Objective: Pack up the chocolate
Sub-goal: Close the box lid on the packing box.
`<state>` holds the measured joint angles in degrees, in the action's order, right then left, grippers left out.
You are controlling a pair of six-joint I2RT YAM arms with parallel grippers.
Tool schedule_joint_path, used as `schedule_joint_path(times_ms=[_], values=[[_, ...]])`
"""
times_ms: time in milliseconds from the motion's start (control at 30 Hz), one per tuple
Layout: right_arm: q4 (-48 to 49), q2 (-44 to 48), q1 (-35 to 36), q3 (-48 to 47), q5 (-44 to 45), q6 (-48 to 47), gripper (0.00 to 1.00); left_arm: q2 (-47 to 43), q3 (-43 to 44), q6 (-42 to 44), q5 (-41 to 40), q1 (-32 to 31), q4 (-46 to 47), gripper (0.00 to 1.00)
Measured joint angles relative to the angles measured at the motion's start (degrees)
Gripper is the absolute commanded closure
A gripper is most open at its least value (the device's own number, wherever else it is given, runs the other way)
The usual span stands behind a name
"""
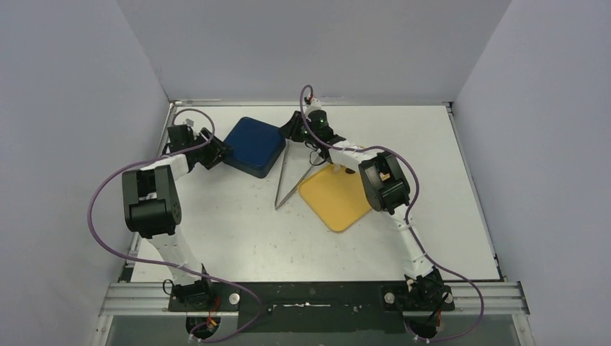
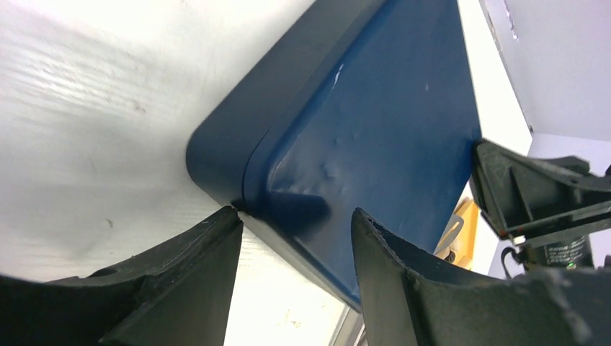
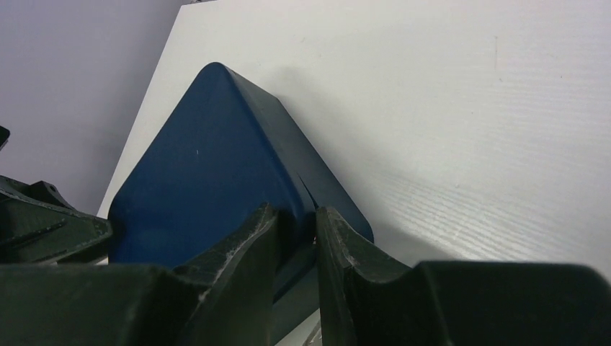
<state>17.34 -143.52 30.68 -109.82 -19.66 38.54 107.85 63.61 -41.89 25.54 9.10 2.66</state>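
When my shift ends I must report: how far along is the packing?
Not done, apparently: tray isn't bare, tongs laid down, some chocolate still showing. In hand: right end effector pinches the closed box's corner; left end effector straddles another. Left: unclear, box contents hidden.

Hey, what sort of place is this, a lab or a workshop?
Most likely a robotics lab test cell: a white table closed in by plain grey panels, two robot arms bolted to a metal rail, and a few props, a blue box and a yellow tray.
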Motion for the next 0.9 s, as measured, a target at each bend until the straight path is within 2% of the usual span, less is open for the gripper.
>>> schedule_joint_path(times_ms=[233,333,567,733,900], values=[[2.7,1.6,1.7,3.7,3.3,2.3,0.92,-2.4,5.3,3.7,-4.7,2.3,-7.0,0.45],[3.3,1.6,2.2,3.9,4.0,2.7,0.92,-4.7,7.5,5.2,-6.1,1.6,-9.0,0.48],[6.1,1.8,2.5,6.0,5.2,3.7,0.92,-4.7,13.1,8.3,-5.1,-6.4,-9.5,0.52],[7.7,2.5,2.7,7.8,5.8,4.5,0.9,2.6,13.5,10.3,-5.1,-12.3,-10.0,0.58],[8.3,2.5,2.7,8.4,6.1,4.9,0.86,4.5,12.3,9.4,-4.1,-14.3,-4.5,0.59]])
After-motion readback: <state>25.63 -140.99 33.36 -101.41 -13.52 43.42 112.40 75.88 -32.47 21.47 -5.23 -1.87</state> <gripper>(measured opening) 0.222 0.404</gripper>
